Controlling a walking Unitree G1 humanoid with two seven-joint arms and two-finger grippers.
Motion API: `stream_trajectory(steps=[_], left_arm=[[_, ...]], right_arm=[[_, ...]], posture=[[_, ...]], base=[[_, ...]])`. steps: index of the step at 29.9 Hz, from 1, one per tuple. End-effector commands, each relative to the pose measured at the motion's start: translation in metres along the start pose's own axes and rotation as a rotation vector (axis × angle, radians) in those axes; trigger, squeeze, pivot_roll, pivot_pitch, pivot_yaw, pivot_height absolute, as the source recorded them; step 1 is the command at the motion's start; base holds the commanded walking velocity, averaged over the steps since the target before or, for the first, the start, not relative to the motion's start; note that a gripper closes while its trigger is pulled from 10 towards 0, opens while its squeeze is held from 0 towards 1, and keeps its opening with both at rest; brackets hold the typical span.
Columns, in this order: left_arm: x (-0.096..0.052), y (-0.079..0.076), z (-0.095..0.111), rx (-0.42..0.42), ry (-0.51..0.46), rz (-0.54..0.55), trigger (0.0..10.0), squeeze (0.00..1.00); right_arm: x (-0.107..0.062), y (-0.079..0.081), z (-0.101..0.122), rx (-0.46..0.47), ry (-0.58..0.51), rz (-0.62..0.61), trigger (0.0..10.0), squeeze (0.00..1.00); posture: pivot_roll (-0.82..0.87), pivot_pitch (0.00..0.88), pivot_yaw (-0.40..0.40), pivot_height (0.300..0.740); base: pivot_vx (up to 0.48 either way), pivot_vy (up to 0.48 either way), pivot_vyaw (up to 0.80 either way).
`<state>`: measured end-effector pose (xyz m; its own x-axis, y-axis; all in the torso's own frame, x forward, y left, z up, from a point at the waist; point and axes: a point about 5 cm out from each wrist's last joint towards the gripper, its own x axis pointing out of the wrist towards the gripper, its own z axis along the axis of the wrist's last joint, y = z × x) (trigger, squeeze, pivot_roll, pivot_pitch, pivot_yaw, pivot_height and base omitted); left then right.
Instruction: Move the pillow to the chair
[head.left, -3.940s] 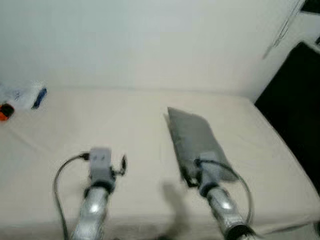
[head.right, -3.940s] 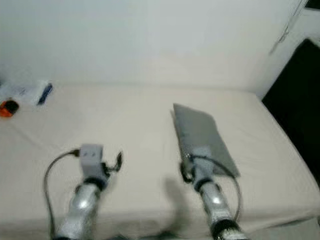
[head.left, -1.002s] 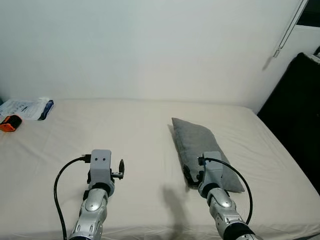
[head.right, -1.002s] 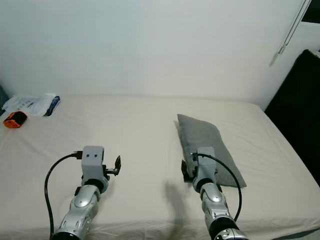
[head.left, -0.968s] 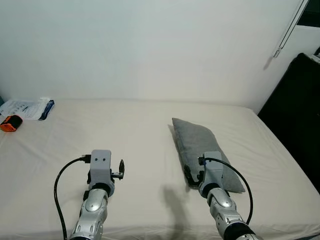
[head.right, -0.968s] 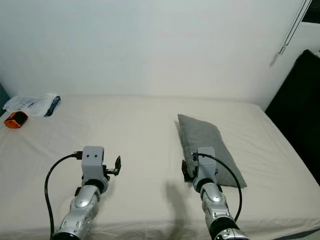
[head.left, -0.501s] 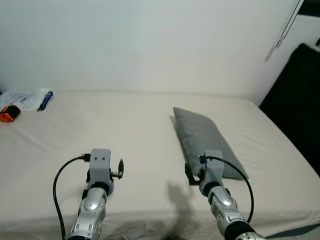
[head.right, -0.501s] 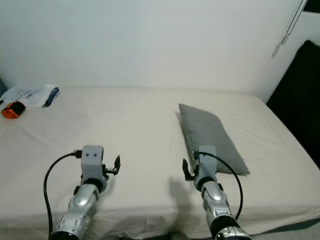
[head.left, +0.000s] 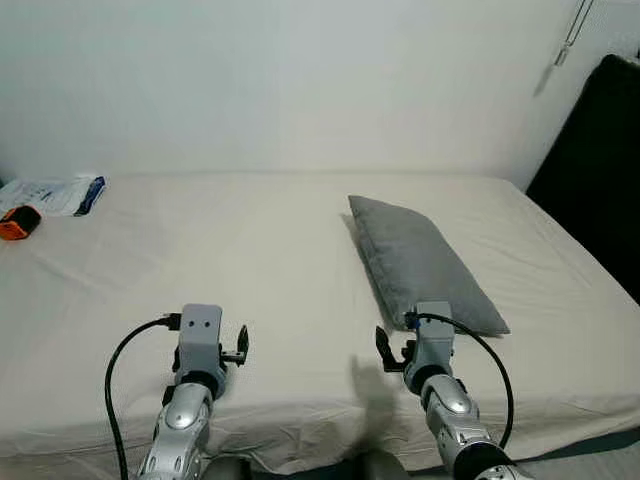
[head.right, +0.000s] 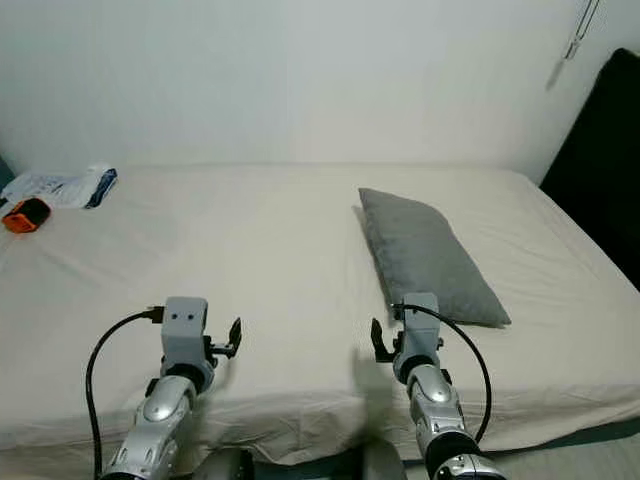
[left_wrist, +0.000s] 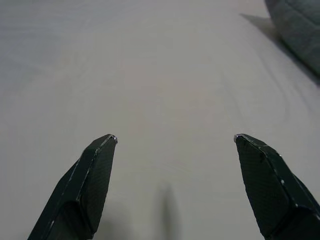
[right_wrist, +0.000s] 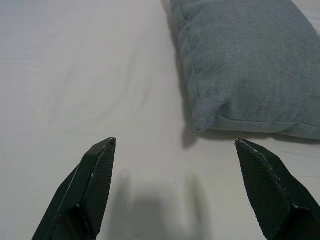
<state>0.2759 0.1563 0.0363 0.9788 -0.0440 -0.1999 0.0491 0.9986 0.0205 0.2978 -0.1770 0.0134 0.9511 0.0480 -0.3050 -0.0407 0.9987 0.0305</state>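
Note:
A grey pillow (head.left: 420, 265) lies lengthwise on the right half of a bed with a cream sheet (head.left: 250, 250). My right gripper (right_wrist: 175, 142) is open over the sheet, just short of the pillow's near end (right_wrist: 245, 65) and a little to its left, touching nothing. My left gripper (left_wrist: 173, 140) is open over bare sheet on the left, with a corner of the pillow (left_wrist: 297, 25) far off to its right. Both silver arms (head.left: 195, 400) reach in over the bed's near edge.
A white wall runs behind the bed. An orange object (head.left: 14, 222) and a plastic packet (head.left: 55, 192) lie at the bed's far left corner. A tall black shape (head.left: 600, 160) stands to the right of the bed, with a thin cord (head.left: 570, 35) hanging above it.
The whole view has shifted, so the camera moved back and the bed's front edge now shows. My right gripper, earlier over the pillow's near end, is now short of it.

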Motion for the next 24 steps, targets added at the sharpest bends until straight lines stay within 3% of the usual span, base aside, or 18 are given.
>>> stream_trajectory(steps=[1,24], left_arm=[[-0.0014,0.0024,-0.0016,0.023,0.015,-0.012,10.0,0.0],[-0.0015,0.0051,-0.0009,0.039,0.03,-0.029,10.0,0.0]], right_arm=[[-0.0011,-0.0038,-0.0006,0.016,-0.004,-0.022,10.0,0.0],[0.0021,-0.0055,0.0054,0.011,-0.017,-0.028,10.0,0.0]], posture=[[0.07,0.0,-0.071,0.63],[0.07,0.0,-0.077,0.59]], base=[[0.0,0.0,0.0],[0.0,0.0,0.0]])
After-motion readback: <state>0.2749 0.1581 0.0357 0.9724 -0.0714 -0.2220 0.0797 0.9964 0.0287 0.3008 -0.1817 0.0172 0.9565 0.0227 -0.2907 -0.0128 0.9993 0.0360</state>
